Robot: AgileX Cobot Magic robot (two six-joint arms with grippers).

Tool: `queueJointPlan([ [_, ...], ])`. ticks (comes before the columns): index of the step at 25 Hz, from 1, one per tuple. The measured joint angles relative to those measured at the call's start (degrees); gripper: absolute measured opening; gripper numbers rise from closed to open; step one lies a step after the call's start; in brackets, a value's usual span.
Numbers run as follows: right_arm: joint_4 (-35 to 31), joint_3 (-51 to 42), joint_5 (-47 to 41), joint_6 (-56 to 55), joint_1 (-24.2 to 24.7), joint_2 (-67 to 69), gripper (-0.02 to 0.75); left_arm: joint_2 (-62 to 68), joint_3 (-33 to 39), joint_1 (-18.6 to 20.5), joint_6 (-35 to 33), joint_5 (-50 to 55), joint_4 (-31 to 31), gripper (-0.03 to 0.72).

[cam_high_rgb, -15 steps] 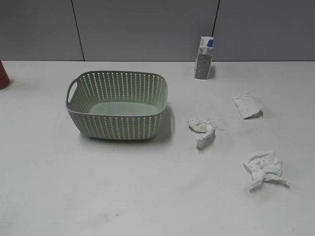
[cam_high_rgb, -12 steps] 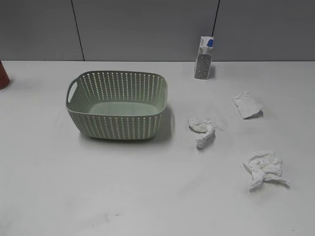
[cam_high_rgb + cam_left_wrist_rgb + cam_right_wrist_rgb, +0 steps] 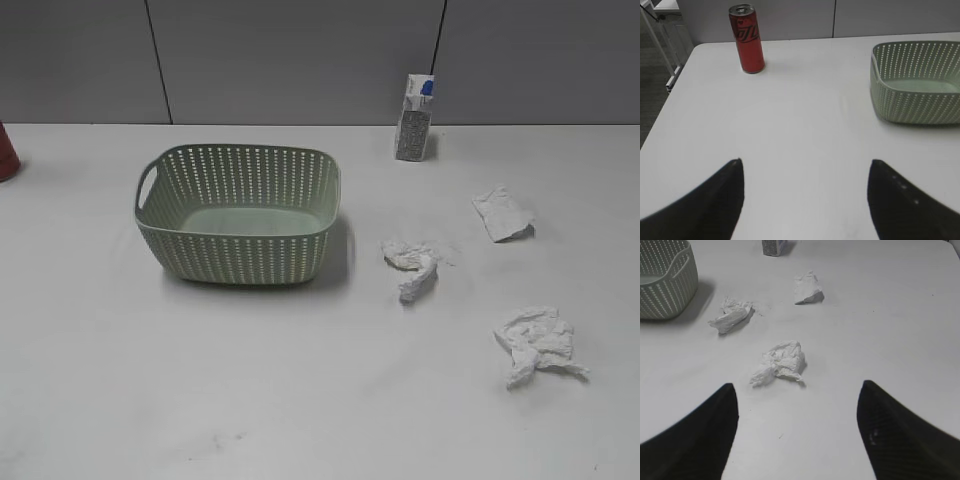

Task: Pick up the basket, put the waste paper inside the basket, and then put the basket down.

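The sage-green basket stands empty on the white table, left of centre; it also shows in the left wrist view and the right wrist view. Three white paper wads lie to its right: one nearest the basket, a flatter one further back, one at the front right. In the right wrist view they are the left wad, the far wad and the near wad. My left gripper is open and empty. My right gripper is open and empty, high above the table. Neither arm shows in the exterior view.
A white-grey carton with a blue top stands at the back by the wall. A red drink can stands at the far left of the table; its edge shows in the exterior view. The table's left edge drops to the floor.
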State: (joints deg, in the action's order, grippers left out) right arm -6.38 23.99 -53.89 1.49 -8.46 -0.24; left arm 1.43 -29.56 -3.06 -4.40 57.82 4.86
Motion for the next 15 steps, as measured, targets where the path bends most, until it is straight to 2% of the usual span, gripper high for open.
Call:
queueJointPlan([
  [8,0.0,0.0,0.0,0.0,0.0,0.0,0.59,16.2,-0.8,-0.1,-0.2,-14.8,2.7,0.584],
  [15,0.0,0.0,0.0,0.0,0.0,0.0,0.59,35.9,-3.8,-0.4,-6.0,-24.6,7.8,0.584],
])
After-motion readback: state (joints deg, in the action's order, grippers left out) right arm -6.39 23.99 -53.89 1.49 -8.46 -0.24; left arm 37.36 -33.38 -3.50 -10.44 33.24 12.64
